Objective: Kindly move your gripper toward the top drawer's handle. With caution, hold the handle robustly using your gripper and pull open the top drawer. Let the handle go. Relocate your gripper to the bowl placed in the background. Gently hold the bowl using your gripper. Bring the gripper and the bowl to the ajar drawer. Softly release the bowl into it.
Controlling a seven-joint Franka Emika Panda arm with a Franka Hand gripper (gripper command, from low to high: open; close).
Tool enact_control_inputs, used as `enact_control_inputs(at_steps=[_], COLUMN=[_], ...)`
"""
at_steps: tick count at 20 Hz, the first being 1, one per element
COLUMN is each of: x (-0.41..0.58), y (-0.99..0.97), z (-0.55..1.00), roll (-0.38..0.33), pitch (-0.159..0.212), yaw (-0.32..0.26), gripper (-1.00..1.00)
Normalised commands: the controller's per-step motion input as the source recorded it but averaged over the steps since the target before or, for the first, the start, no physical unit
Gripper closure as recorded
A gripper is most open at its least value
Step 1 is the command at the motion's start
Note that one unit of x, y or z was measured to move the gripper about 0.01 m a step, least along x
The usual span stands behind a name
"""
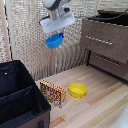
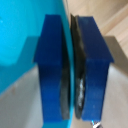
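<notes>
My fingers (image 2: 55,70) are clamped on the rim of the bowl (image 1: 54,40); wrist view shows both blue pads pinching the thin edge, bowl wall filling one side of the frame. My gripper (image 1: 56,31) holds the bowl tilted, hanging high above the tabletop (image 1: 100,102), well clear of everything.

Key relation: the top drawer (image 1: 105,36) lies toward the exterior view's right of my fingers, at roughly the same height. It looks pulled out, dark cavity open on top. Its long axis runs along the front; the handle (image 1: 98,40) sits on that front, facing me.

Below: yellow bowl (image 1: 77,90), a box (image 1: 52,93) with printing too blurred to read, black bin (image 1: 20,97).
</notes>
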Motion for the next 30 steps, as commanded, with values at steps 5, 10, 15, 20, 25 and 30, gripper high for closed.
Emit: enact_control_inputs(at_steps=[5,10,15,20,25,30], x=[0.006,0.002,0.0,-0.006,-0.172,-0.445], y=[-0.6,-0.85,-0.94,-0.99,-1.0,-0.96], z=[0.97,0.94,0.95,0.94,0.7,0.06], roll=[0.013,0.041,0.066,0.087,0.102,0.06], pitch=[0.125,0.129,0.093,0.02,0.006,-0.039], yaw=[-0.146,-0.096,-0.059,-0.02,0.0,0.0], gripper=[1.0,1.0,1.0,1.0,1.0,1.0])
